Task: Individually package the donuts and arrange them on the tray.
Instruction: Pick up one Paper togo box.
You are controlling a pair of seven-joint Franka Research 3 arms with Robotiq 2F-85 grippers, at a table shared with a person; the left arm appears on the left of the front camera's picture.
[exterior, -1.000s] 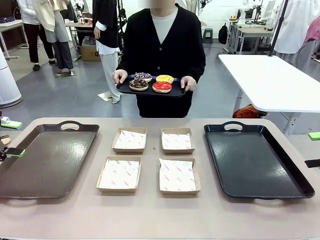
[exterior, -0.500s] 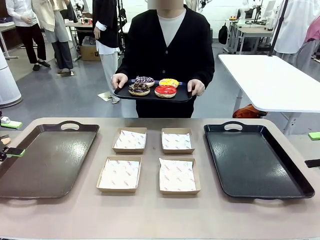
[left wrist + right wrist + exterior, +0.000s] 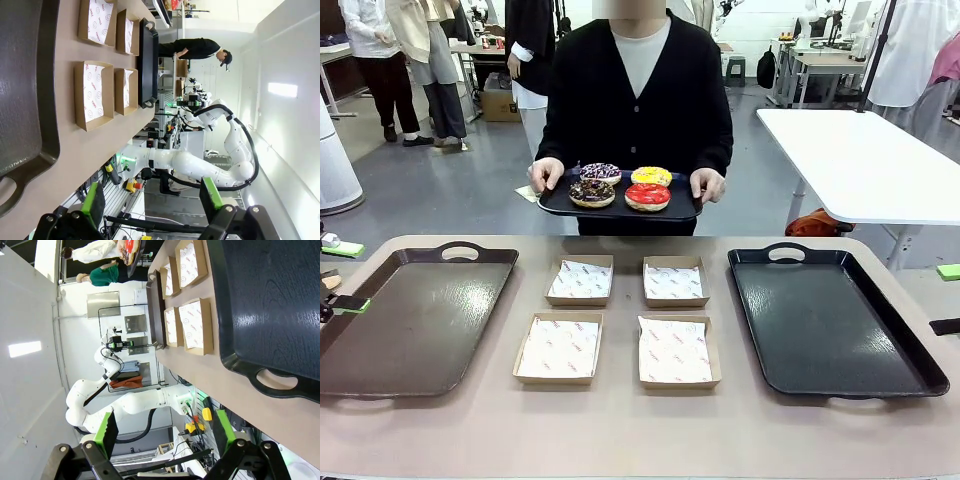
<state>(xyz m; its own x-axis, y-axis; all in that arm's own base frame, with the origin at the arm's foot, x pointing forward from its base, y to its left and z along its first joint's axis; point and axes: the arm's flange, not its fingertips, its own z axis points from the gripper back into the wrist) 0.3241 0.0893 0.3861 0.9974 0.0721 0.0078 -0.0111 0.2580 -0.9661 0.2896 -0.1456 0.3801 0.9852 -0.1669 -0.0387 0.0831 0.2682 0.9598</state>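
Four donuts point(image 3: 647, 196) on small tray point(image 3: 556, 207), person point(image 3: 640, 100) bringing them closer, lower

Four donuts point(image 3: 647, 197) are carried on a small tray point(image 3: 682, 210) held by a person point(image 3: 640, 90) at upper centre. Lower down, on the table point(image 3: 620, 440), four boxes point(image 3: 558, 348) are set two by two between a left tray point(image 3: 410, 320) and a right tray point(image 3: 830, 320).

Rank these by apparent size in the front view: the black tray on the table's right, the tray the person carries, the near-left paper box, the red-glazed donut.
1. black tray
2. carried tray
3. near-left paper box
4. red-glazed donut
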